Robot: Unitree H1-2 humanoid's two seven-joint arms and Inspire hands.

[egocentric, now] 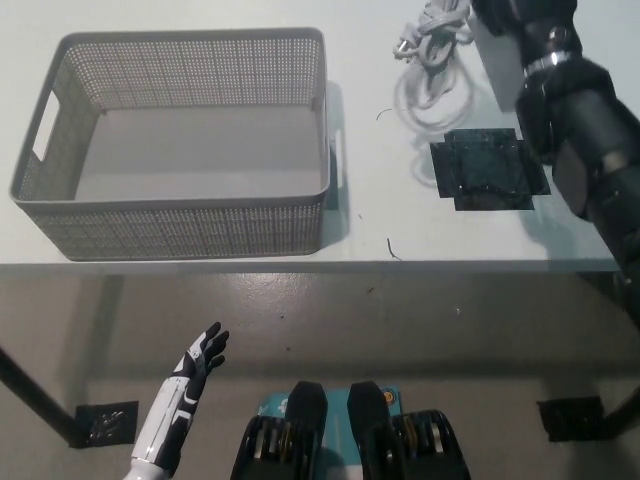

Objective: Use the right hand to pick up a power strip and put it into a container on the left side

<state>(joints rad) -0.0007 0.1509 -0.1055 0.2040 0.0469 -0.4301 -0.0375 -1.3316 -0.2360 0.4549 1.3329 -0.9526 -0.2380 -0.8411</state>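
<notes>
Above the far right of the white desk (400, 225), a white power strip with its bundled white cord (432, 40) is seen lifted, the cord coils dangling at the picture's top edge while the strip's pale body is only partly in view beside the black right arm. The black right hand (520, 12) is mostly cut off by the frame, so it cannot be told from the picture how its fingers are set, though the raised strip suggests that it is being carried. A dark square mat (488, 172) is left bare on the desk below the load. The grey perforated plastic basket with cut-out handles (180, 225) stands empty at the desk's left, well apart from the strip. The white left hand (205, 357) is held low in front of the desk, its fingers spread and grasping nothing. By the look of it, the carry towards the basket is the step in hand. To be done well, the load would have to be kept high enough for the trailing cord to clear the basket's near right wall, brought over the open middle, and lowered before anything is let go, so that no loop is left draped over the rim.
</notes>
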